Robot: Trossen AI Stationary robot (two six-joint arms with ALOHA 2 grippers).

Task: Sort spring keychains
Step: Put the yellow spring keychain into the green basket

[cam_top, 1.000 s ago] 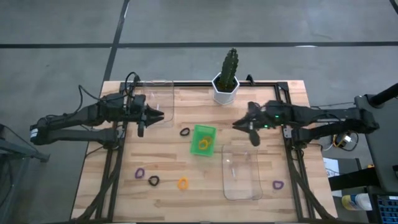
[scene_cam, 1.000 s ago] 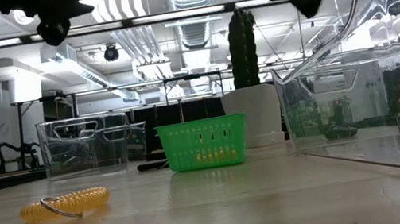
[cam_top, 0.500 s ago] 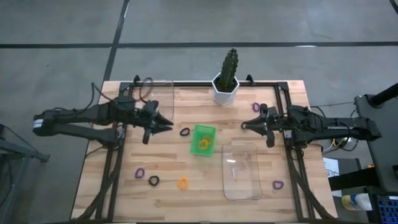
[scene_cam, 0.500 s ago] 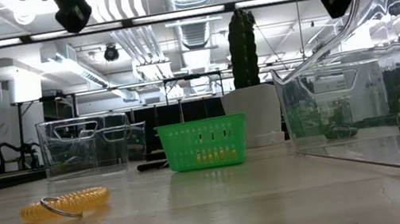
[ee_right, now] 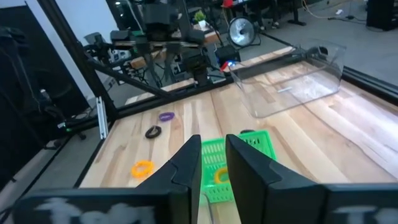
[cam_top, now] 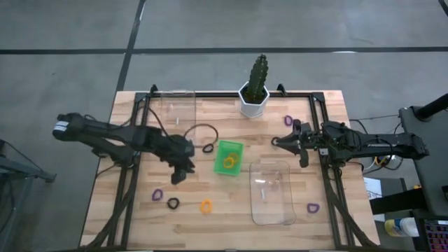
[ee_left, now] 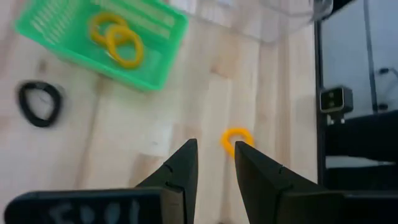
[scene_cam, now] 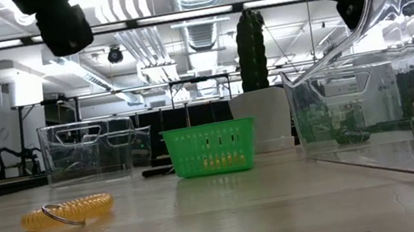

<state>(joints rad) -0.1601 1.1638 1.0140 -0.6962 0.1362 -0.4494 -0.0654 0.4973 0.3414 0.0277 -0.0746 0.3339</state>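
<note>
Reaching farther over the wooden table (cam_top: 231, 203) than half a second ago, the left gripper (cam_top: 178, 175) has swung from beside the far-left clear plastic bin (cam_top: 175, 112) toward the near side and now hangs left of the small green mesh basket (cam_top: 228, 157), its fingers (ee_left: 180, 171) set a narrow gap apart and holding nothing. Two yellow coiled spring keychains (ee_left: 118, 43) lie inside the basket. A black coiled keychain (cam_top: 208, 148) lies just left of the basket, and three more lie on the near-left boards: purple (cam_top: 157, 194), black (cam_top: 173, 204) and orange (cam_top: 206, 206). The right gripper (cam_top: 282, 140) has barely shifted, hovering right of the basket and beyond the near-right clear bin (cam_top: 271, 192), fingers (ee_right: 189, 163) narrowly parted and empty. One purple keychain (cam_top: 288, 120) lies behind it, another (cam_top: 312, 208) at the near right. The keychains themselves lie where they did.
</note>
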